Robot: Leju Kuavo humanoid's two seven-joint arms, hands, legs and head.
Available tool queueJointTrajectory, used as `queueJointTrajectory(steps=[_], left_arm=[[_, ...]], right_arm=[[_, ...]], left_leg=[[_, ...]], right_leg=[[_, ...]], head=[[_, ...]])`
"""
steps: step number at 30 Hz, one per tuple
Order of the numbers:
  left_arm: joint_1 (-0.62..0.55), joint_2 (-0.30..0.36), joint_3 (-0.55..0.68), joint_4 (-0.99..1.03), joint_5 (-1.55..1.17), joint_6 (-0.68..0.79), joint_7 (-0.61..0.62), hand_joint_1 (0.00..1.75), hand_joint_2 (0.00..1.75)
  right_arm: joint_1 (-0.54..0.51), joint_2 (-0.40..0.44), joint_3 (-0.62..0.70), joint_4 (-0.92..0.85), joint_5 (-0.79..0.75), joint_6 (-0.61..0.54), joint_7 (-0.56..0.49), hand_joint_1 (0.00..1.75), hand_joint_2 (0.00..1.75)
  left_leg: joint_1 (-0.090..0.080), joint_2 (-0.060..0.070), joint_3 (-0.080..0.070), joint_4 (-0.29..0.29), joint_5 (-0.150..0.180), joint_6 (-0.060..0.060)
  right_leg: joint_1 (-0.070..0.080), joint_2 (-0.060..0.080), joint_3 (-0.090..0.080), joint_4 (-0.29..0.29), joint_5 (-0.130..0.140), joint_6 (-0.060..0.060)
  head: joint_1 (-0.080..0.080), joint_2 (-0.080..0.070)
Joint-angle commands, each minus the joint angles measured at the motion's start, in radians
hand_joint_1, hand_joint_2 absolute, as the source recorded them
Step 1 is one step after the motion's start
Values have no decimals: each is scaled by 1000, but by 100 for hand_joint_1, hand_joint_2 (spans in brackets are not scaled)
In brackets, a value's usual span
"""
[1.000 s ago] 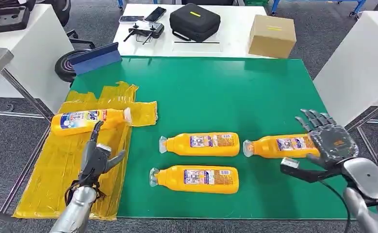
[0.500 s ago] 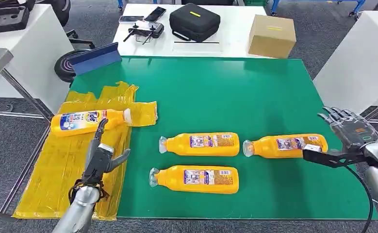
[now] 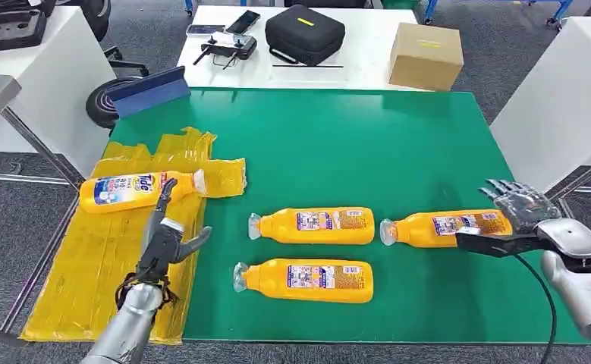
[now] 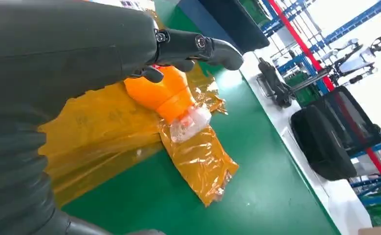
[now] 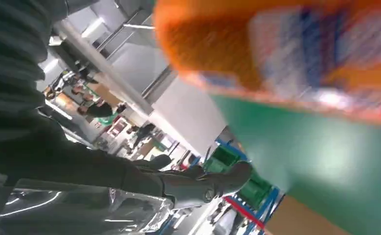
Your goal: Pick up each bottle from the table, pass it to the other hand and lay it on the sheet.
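Right hand (image 3: 521,216) at about 4 o'clock over the green mat (image 3: 398,144), fingers spread, hovering near the base of the rightmost bottle (image 3: 444,227), nothing gripped yet. Glossy orange plastic, clear cap pointing to 9 o'clock, lying flat. Two more identical bottles just left of it: one (image 3: 313,225) nearer 12, one (image 3: 305,279) nearer 6. Left hand (image 3: 165,239) at 8 o'clock, also splayed and empty, fingertips in the air above the Tide bottle (image 3: 140,189) already lying on the crinkly yellow plastic sheet (image 3: 95,258).
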Motion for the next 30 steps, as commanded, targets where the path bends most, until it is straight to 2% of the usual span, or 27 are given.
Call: queueJointTrajectory(steps=[1, 9, 17, 20, 25, 26, 27, 28, 30], left_arm=[[-24, 12, -12, 58, 3, 1, 5, 0, 175], [-28, 18, 2, 53, 6, 0, 11, 0, 175], [-26, 17, 2, 51, 3, 0, 13, 0, 175], [-18, 11, 0, 36, -4, -1, 14, 0, 175], [-12, 5, 1, 13, -22, -1, 36, 0, 175], [-15, 5, 4, 11, -23, -2, 41, 0, 175], [-18, 4, 6, 10, -24, -3, 45, 0, 175], [-19, 2, 9, 10, -25, -7, 48, 0, 175], [-24, 0, 11, 18, -31, -10, 56, 0, 175]], right_arm=[[-117, 177, 108, 313, -7, -55, -52, 0, 175], [-147, 220, 138, 365, -5, -52, -48, 0, 175], [-155, 227, 145, 393, -1, -66, -35, 0, 175], [-162, 260, 149, 453, 17, -104, 33, 0, 175], [-188, 290, 147, 577, 66, -85, 168, 0, 175], [-191, 292, 139, 594, 67, -72, 188, 119, 175], [-186, 288, 140, 602, 77, -66, 207, 159, 175], [-182, 284, 139, 606, 86, -64, 217, 171, 175], [-174, 280, 127, 613, 88, -44, 220, 175, 175]], left_leg=[[3, 5, 6, -1, -3, -5], [2, 5, 5, 0, -2, -4], [3, 3, 5, 0, -2, -4], [3, 4, 6, 0, -2, -5], [3, 4, 9, 0, -2, -5], [3, 4, 9, 0, -1, -4], [3, 4, 9, 0, -1, -3], [3, 3, 10, 0, -1, -5], [4, 2, 12, 0, -1, -5]], right_leg=[[3, 5, 6, -3, 0, -4], [2, 5, 4, -2, 0, -3], [2, 3, 5, -2, 0, -3], [2, 3, 6, -2, 0, -3], [3, 3, 9, -3, 0, -4], [3, 3, 8, -2, 1, -3], [3, 3, 8, -2, 1, -2], [3, 1, 10, -2, 0, -3], [3, 0, 12, -3, 1, -3]], head=[[0, 0], [0, 0], [1, 0], [0, 0], [0, 0], [0, 0], [0, 0], [1, 0], [1, 0]])
